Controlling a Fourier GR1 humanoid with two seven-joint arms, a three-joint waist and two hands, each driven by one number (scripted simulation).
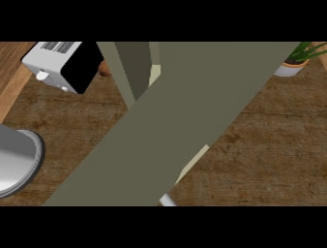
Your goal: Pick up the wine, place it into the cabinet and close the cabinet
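- Wine shows nowhere — perhaps hidden behind the olive cabinet door (181,121) that fills the view.
- Neither robot hand is visible; their state cannot be told.
- Likely step: closing the door — next, push it shut over the worktop (280,145).

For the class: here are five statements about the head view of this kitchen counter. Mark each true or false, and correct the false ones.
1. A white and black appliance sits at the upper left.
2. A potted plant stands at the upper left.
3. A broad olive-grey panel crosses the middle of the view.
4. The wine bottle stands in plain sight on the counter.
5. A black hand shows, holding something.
1. True: the appliance is at the upper left.
2. False: the potted plant is at the upper right.
3. True: the olive-grey panel runs diagonally across the counter.
4. False: no wine bottle can be seen.
5. False: only a round silver container shows at the left edge; no hand is visible.
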